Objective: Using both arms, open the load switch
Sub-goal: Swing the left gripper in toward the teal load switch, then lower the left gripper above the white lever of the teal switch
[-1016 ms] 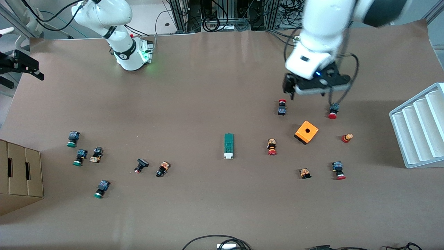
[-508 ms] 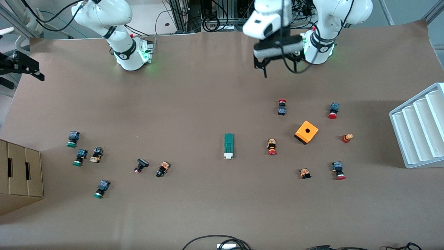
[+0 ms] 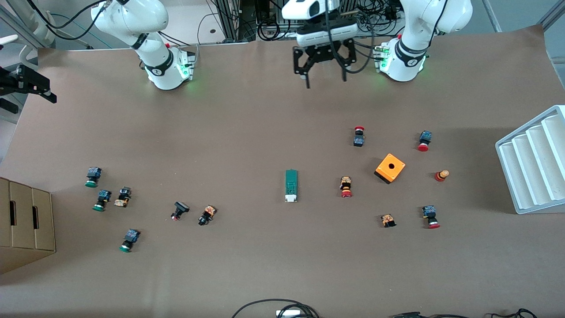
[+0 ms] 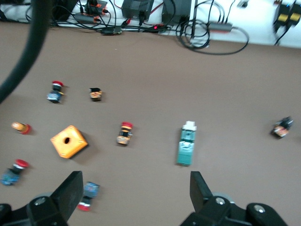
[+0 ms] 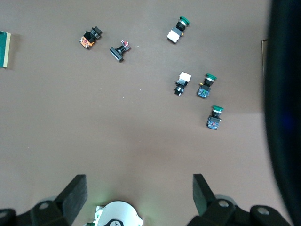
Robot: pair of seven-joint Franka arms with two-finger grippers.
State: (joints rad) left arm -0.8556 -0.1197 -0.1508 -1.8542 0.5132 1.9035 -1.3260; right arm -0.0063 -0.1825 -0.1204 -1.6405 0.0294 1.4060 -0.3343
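Observation:
The load switch (image 3: 291, 185), a narrow dark-green block with a white tab at the end nearer the front camera, lies flat near the table's middle. It also shows in the left wrist view (image 4: 186, 146) and at the edge of the right wrist view (image 5: 4, 48). My left gripper (image 3: 326, 81) hangs open and empty in the air beside the left arm's base, far from the switch; its fingers (image 4: 74, 184) stand wide apart. My right gripper (image 5: 138, 184) is open and empty, high over the right arm's base (image 3: 170, 70), and shows at the left edge of the front view.
An orange box (image 3: 390, 168) with a hole and several red-capped push buttons (image 3: 346, 187) lie toward the left arm's end. Green-capped buttons (image 3: 92, 176) lie toward the right arm's end. A white slotted tray (image 3: 534, 159) and a cardboard box (image 3: 24, 225) stand at the table's ends.
The left arm has swung away from over the red buttons near the orange box, back toward its base, its gripper staying open. The right arm has not moved.

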